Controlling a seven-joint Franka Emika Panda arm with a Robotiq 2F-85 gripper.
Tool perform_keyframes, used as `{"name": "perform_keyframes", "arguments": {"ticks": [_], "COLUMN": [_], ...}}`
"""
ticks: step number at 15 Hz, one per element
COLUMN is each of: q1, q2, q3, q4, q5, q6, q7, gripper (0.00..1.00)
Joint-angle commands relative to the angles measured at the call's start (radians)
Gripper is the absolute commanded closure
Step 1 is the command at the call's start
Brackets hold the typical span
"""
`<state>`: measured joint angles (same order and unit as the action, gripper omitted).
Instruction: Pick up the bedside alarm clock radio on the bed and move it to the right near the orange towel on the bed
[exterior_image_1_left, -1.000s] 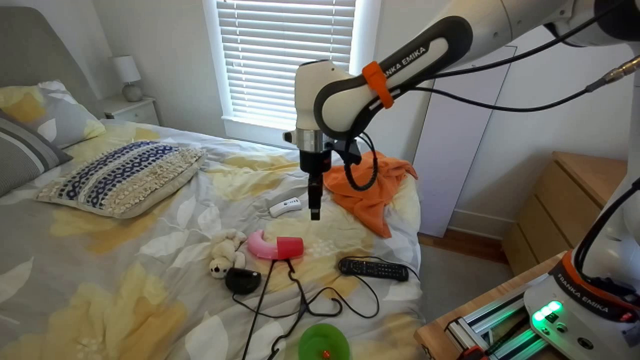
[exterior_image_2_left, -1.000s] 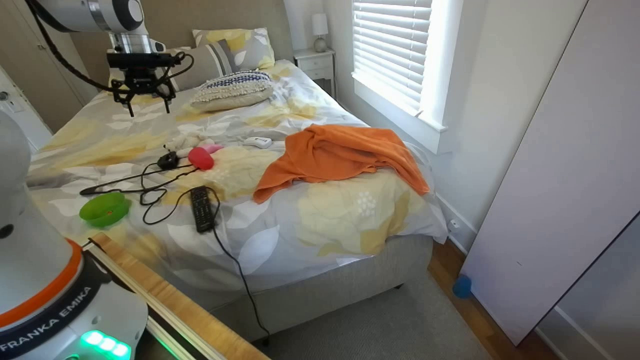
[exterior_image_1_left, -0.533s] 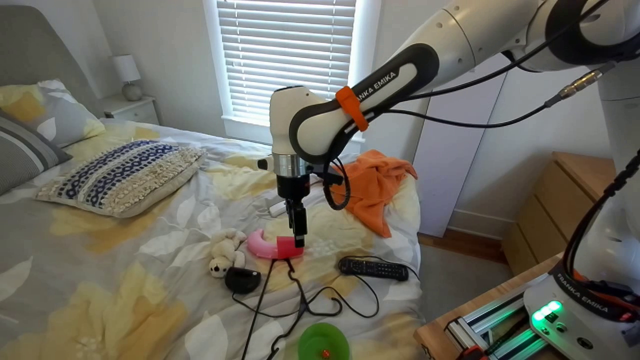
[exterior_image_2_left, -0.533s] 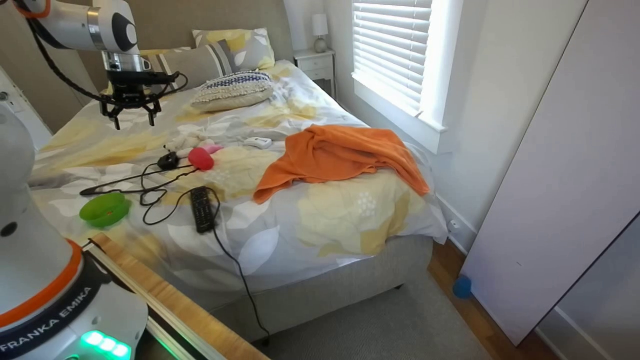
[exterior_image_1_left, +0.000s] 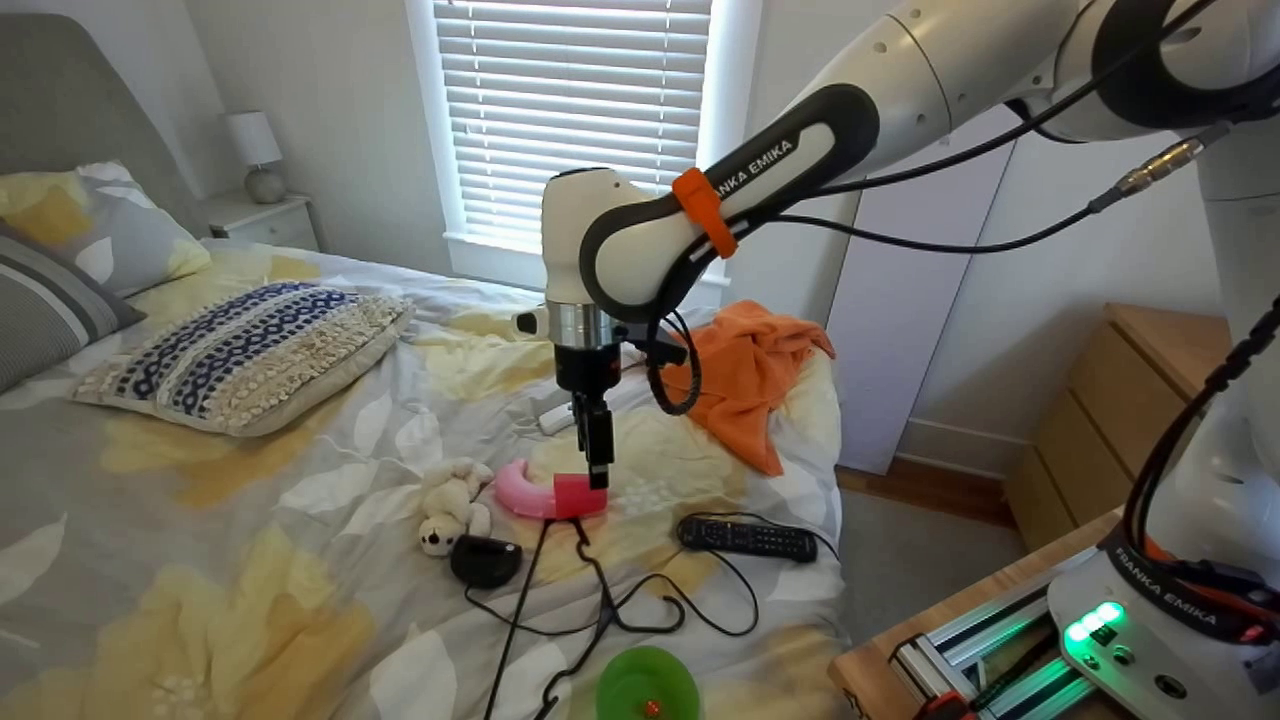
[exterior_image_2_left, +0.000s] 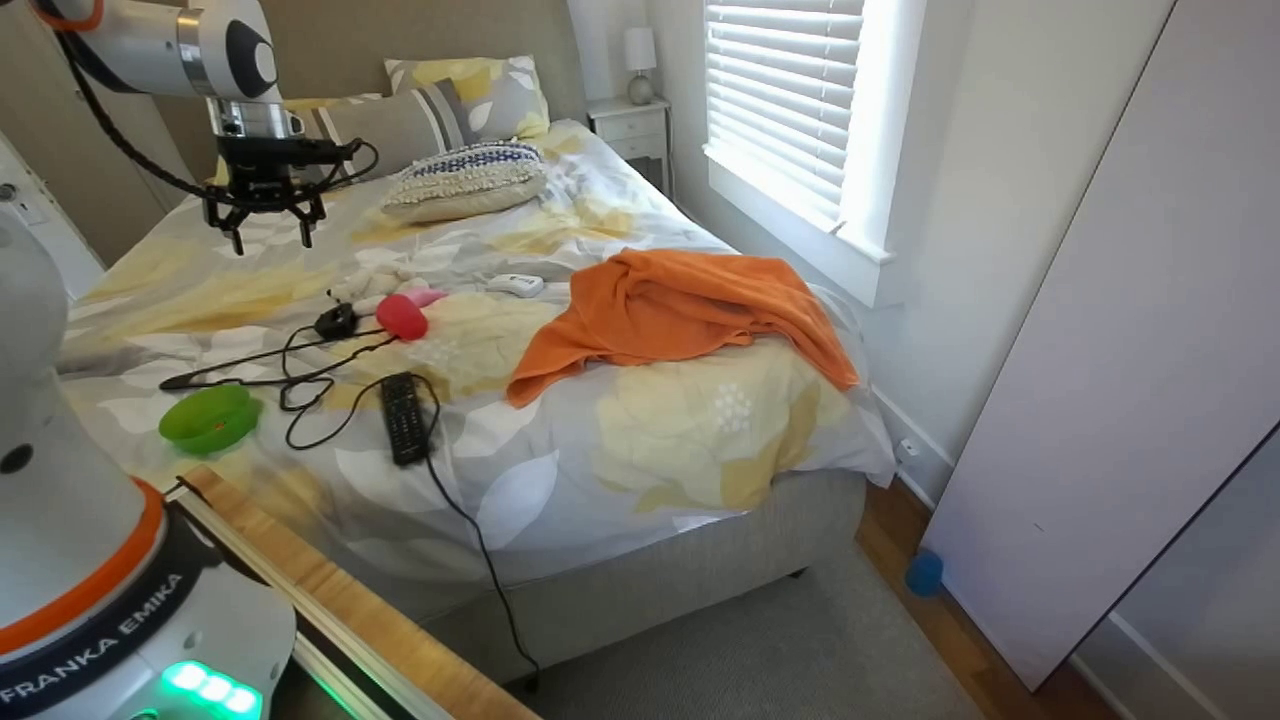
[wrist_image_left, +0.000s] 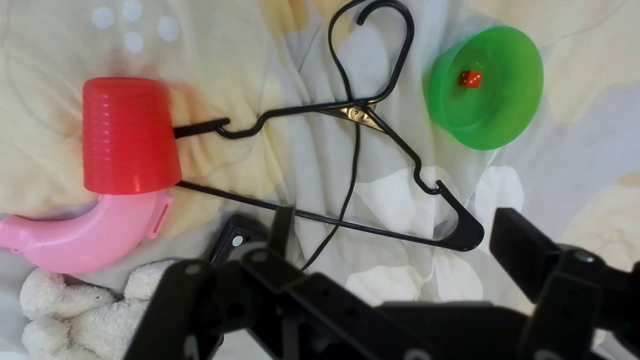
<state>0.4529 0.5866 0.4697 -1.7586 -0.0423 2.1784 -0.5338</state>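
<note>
In an exterior view the alarm clock radio (exterior_image_1_left: 486, 562) lies on the surface (exterior_image_1_left: 300, 490), low and left of centre, just beside a plush toy (exterior_image_1_left: 453, 502). In the wrist view a black hanger (wrist_image_left: 356, 113) meets a red cup (wrist_image_left: 129, 136) at upper left. The pincer (exterior_image_2_left: 272, 247) hangs above, jaws wide apart, holding nothing. The orange towel (exterior_image_2_left: 680, 312) lies right of centre in both exterior views.

In an exterior view I log, on the bed (exterior_image_1_left: 240, 500): clock (exterior_image_1_left: 484, 564); from it, towel (exterior_image_1_left: 752, 385) at two o'clock, remote (exterior_image_1_left: 760, 538) three, bowl (exterior_image_1_left: 648, 674) four, cushion (exterior_image_1_left: 250, 358) ten, toy (exterior_image_1_left: 450, 503) eleven.
</note>
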Motion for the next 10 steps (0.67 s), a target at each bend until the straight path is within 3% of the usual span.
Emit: {"name": "perform_keyframes", "arguments": {"ticks": [1,6,10], "q1": [0.004,0.034,0.063], "q2": [0.082,0.212,0.308], "q3": [0.012,0.023,0.021], "q4": [0.067,0.176,0.250], "q5": [0.000,-0.007,-0.016], "q6": [0.024,0.094,0.216], "q7": [-0.052,-0.126,-0.147], "gripper": [0.00,0.00,0.00]}}
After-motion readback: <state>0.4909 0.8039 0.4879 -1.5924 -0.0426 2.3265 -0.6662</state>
